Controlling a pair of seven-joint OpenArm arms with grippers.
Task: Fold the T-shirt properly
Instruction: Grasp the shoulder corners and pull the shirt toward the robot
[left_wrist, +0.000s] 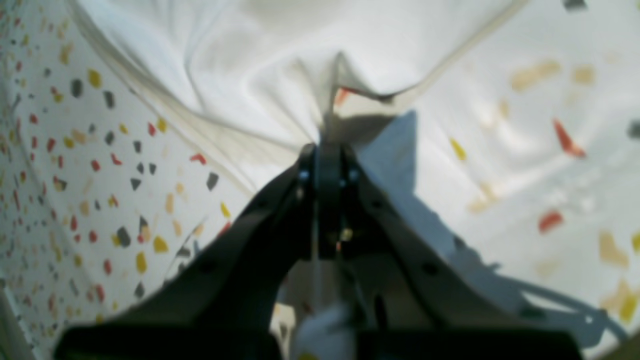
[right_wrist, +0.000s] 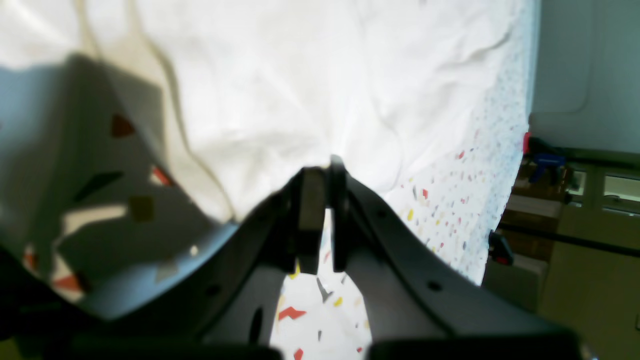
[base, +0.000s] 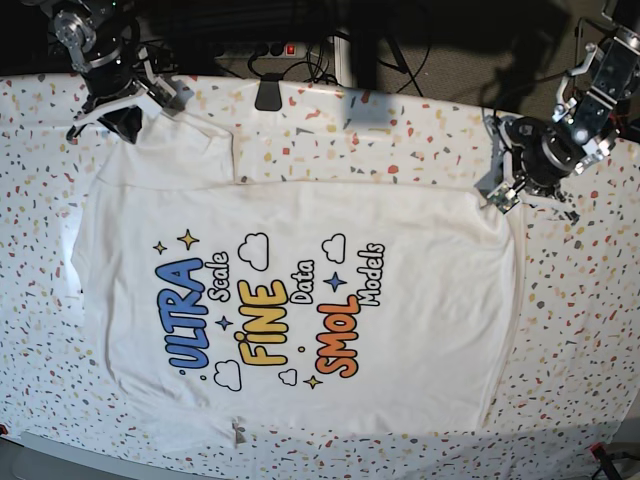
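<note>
The white T-shirt (base: 300, 300) lies spread flat on the speckled table (base: 580, 330), print up, with "ULTRA Scale FINE Data SMOL Models" in blue, yellow and orange. My left gripper (base: 503, 195) is at the shirt's far right corner. In the left wrist view it (left_wrist: 330, 147) is shut on a pinched-up fold of the white cloth (left_wrist: 280, 65). My right gripper (base: 125, 128) is at the far left corner. In the right wrist view its jaws (right_wrist: 322, 175) are nearly together on the cloth edge (right_wrist: 310, 85).
A black clamp (base: 268, 95) sits on the table's far edge, with a power strip (base: 260, 48) and cables behind it. The table edge (right_wrist: 505, 150) runs close to my right gripper, with furniture (right_wrist: 575, 225) beyond.
</note>
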